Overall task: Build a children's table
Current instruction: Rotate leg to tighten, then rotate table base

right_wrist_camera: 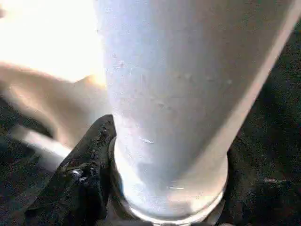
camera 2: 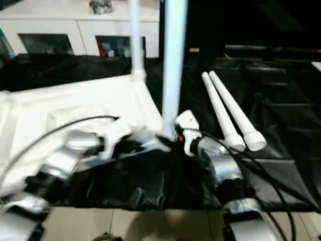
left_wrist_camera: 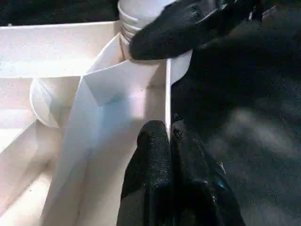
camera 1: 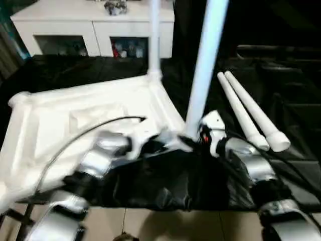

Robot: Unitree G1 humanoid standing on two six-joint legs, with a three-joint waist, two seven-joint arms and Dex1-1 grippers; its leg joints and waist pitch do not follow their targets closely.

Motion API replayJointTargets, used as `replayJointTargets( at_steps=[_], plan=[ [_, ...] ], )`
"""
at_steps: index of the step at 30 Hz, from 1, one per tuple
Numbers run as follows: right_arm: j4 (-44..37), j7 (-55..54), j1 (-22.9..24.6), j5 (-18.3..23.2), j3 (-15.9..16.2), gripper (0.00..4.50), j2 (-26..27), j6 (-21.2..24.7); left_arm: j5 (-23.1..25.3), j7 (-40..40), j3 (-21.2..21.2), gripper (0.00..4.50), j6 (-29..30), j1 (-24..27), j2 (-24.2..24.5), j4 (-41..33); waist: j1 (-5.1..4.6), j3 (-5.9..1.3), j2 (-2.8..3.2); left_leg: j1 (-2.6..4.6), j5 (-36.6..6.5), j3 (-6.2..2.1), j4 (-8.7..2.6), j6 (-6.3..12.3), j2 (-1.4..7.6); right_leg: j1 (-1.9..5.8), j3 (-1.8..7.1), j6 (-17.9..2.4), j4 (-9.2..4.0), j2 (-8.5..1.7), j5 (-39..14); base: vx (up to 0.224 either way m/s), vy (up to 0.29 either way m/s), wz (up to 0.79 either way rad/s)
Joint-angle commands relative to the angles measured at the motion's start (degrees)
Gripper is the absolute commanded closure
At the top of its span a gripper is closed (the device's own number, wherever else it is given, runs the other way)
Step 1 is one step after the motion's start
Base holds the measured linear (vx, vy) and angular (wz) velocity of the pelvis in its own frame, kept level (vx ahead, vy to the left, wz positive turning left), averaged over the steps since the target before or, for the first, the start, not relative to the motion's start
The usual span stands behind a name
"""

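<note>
The upturned children's table (camera 1: 75, 115) fills the left of the frame on black sheeting, with two spare legs (camera 1: 251, 115) lying at right; it looks light, stiff and slick, best held by rim or leg base. The left gripper (left_wrist_camera: 168, 141) pinches the thin rim shut, while the right gripper (right_wrist_camera: 164, 188) clasps the standing leg (camera 1: 205, 65) low at its base.

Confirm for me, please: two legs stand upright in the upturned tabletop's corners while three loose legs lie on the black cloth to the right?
Not quite: two loose legs lie on the black cloth, not three, as the left eye view shows. Two legs do stand in the tabletop, the near leg and the far leg.
</note>
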Motion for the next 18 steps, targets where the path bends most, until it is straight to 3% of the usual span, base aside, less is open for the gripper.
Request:
replayJointTargets(
  at_steps=[1, 5, 6, 7, 10, 11, 14, 16, 18],
  plan=[
    [1.7, -2.0, 0.0, 0.1, 2.8, 1.75, 4.5, 1.4, 0.3, 5.6, -1.0, 4.50, 0.6, -2.3, -3.4, 0.5, -0.61, -2.84, -0.40, 2.14, -25.0, -2.09, -4.12, -1.36, 2.13, 0.92, 1.80, -5.0, -6.29, -3.95, -35.4, 0.000, 0.000, 0.00],
    [4.4, -15.2, -2.5, -1.5, 0.4, 1.75, 8.3, 0.2, 2.2, 10.4, -1.9, 4.50, 0.3, -3.7, -7.9, 2.2, -0.95, -2.90, -0.17, 2.22, -26.9, -2.30, -4.29, -1.59, 2.09, 0.76, 1.57, -4.2, -6.69, -3.88, -35.2, 0.000, 0.000, 0.00],
    [4.7, -16.2, -2.7, -1.6, 0.0, 1.19, 8.4, -0.2, 2.4, 10.5, -2.1, 4.50, -0.1, -3.8, -8.0, 2.3, -0.96, -2.94, -0.18, 2.05, -27.3, -2.36, -4.40, -1.37, 2.07, 0.95, 1.52, -4.0, -6.66, -3.85, -34.7, 0.000, 0.000, 0.00],
    [4.8, -17.0, -2.9, -1.7, -0.3, 1.05, 8.4, -0.6, 2.9, 10.7, -2.3, 4.50, -0.4, -3.8, -7.9, 2.3, -0.86, -3.01, -0.23, 1.83, -26.9, -2.37, -4.56, -1.16, 2.17, 1.03, 1.66, -4.0, -6.57, -3.99, -33.6, 0.000, 0.000, 0.00],
    [5.1, -17.1, -3.2, -1.2, -1.5, 0.83, 8.3, -0.9, 3.2, 10.3, -2.5, 4.50, -1.3, -3.6, -7.5, 2.2, -0.77, -3.24, 0.02, 1.49, -25.5, -2.24, -4.81, -0.91, 2.33, 1.28, 2.04, -5.2, -6.14, -3.94, -29.1, 0.000, 0.000, 0.00],
    [5.4, -17.4, -3.3, -2.1, -1.3, 0.70, 7.7, -1.2, 3.2, 9.4, -2.5, 4.50, -2.1, -3.3, -6.7, 2.5, -0.68, -3.33, 0.72, 1.46, -24.9, -2.22, -4.86, -1.07, 2.41, 1.30, 2.25, -6.1, -5.82, -3.90, -26.4, 0.000, 0.000, 0.00],
    [4.9, -18.7, -3.0, -3.9, -0.5, 0.60, 6.5, -2.0, 3.2, 8.6, -2.2, 4.50, -3.4, -3.1, -5.7, 3.3, -0.60, -3.62, 0.48, 1.19, -22.2, -1.79, -4.76, -0.93, 2.36, 1.56, 2.60, -8.6, -4.97, -3.70, -19.3, 0.000, 0.000, 0.00],
    [2.4, -19.7, -1.8, -5.1, 0.2, 0.60, 4.9, -2.4, 3.4, 8.4, -2.1, 4.50, -4.5, -3.3, -4.9, 4.6, -0.47, -3.70, 0.99, 1.26, -21.2, -1.60, -4.61, -0.61, 2.31, 1.67, 2.67, -9.6, -4.70, -3.63, -17.3, 0.000, 0.000, 0.00],
    [-1.0, -19.4, 0.1, -5.9, 0.6, 0.60, 3.3, -2.0, 3.4, 8.2, -2.0, 4.50, -5.2, -3.3, -4.5, 5.1, -0.30, -3.77, 0.59, 1.33, -20.3, -1.36, -4.44, -0.20, 2.18, 1.75, 2.72, -9.7, -4.65, -3.55, -16.7, 0.000, 0.000, 0.00]
  ],
)
